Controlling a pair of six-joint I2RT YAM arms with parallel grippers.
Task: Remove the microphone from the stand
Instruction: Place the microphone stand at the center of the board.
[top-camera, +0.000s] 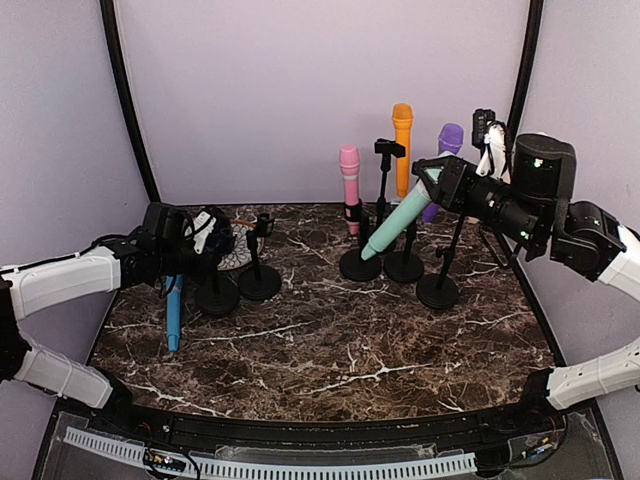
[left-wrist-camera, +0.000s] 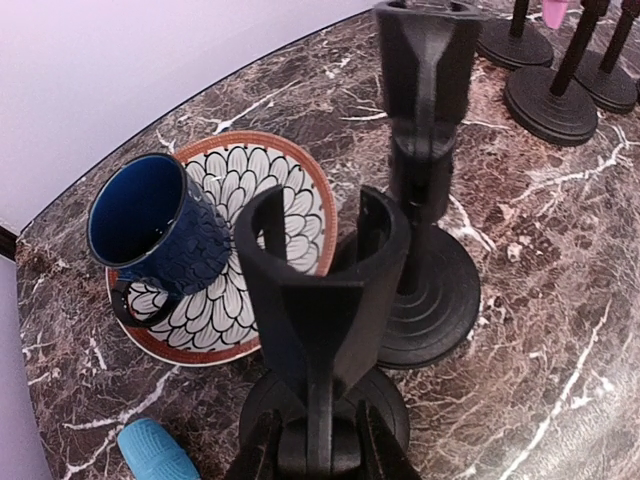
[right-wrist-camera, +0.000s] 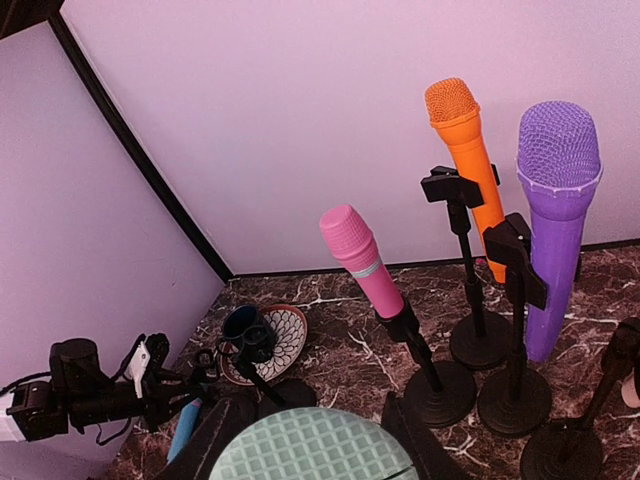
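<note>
Teal microphone, centre right: rigid, probably light, smooth-bodied; pinched near grille by right gripper. Left gripper clamped on empty clip stand stem.

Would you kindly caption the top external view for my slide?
The right gripper holds the teal microphone tilted above the marble table; the left gripper grips an empty stand.

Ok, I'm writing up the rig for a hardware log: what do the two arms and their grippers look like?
The left arm and right arm have white shell links with black joints and black wrist housings. The right wrist housing shows small green lights. Black cabling loops beside the black right gripper; the left gripper is black too, with a white patch beside it.
</note>
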